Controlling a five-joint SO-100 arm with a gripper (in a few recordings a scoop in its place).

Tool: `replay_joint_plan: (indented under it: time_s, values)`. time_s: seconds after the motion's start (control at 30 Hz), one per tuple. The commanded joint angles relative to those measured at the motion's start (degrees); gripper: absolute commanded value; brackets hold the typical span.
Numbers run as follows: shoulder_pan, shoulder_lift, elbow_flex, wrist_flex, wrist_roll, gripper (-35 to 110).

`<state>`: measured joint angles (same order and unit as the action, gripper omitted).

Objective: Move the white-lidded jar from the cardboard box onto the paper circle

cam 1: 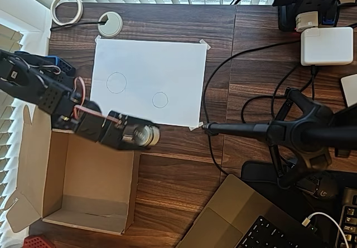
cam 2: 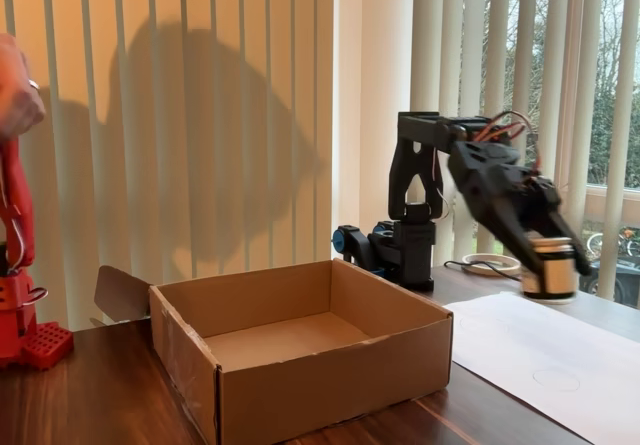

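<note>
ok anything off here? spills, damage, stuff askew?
Nothing stands out. The gripper holds the white-lidded jar in the air, clear of the cardboard box and near the paper's edge. The paper lies flat, taped at the corners. The box's loose flaps splay outward, undamaged.

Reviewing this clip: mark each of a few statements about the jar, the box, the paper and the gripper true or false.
1. The gripper holds the white-lidded jar in the air. True.
2. The jar rests inside the cardboard box. False: it is out of the box, and in the fixed view the box's visible interior is bare.
3. Two pencil circles are drawn on the white paper sheet. True.
4. The jar already stands on the paper circle. False: in the overhead view that circle is bare.
</note>
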<state>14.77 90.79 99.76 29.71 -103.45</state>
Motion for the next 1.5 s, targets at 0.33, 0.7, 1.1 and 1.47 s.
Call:
replay_joint_plan:
  time_s: [0.33, 0.7, 1.1, 1.47]
  values:
    - [-8.1, 5.9, 14.9, -13.1, -1.4, 3]
    - [-6.2, 1.5, 22.9, -24.0, -4.0, 3]
    - [-4.8, -0.1, 28.7, -27.6, -5.2, 3]
    - [-4.9, -2.1, 27.5, -27.6, -4.3, 3]
